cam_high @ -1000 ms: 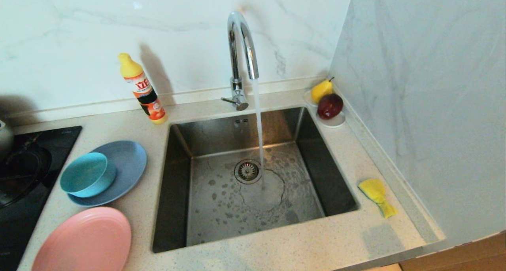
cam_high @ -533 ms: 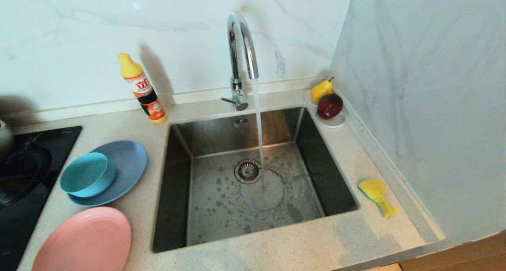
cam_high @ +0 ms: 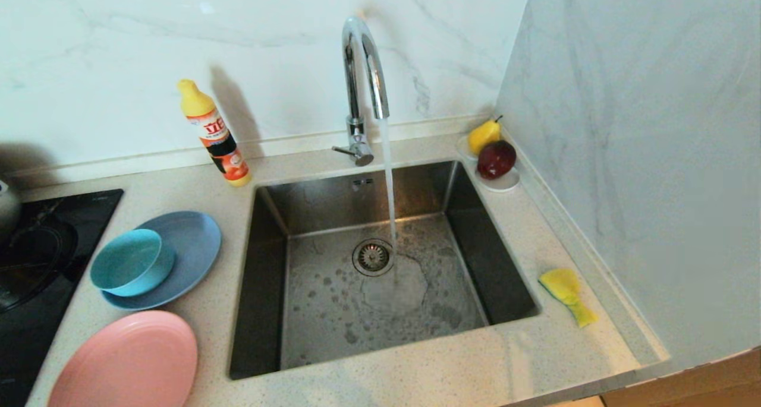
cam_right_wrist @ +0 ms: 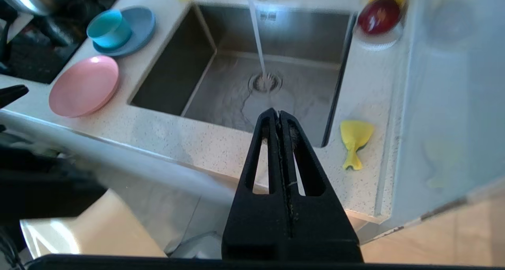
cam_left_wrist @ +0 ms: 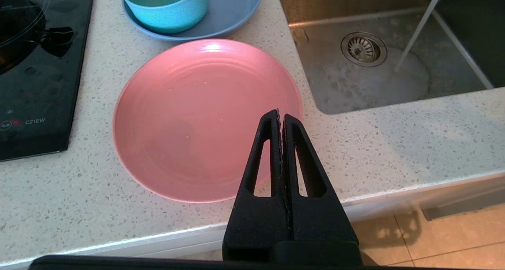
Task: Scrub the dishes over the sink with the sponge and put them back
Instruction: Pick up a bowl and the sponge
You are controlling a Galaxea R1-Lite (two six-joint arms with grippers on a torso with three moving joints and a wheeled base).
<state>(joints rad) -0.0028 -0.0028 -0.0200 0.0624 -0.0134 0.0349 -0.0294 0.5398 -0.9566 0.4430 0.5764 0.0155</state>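
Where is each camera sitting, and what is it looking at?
Head view: high up, looking down on the sink; no robot parts show.
Left wrist view: behind the shut left gripper, above the pink plate.
Right wrist view: behind the shut right gripper, above the counter's front edge, facing the sink; the sponge lies nearby.
All three show the sink.

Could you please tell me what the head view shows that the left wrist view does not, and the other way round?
Only the head view shows the tap, the soap bottle, the fruit saucer and the yellow sponge right of the sink. Only the left wrist view shows the shut left gripper, above the counter's front edge near the pink plate. Both show the sink, pink plate, blue plate, teal bowl and stovetop.
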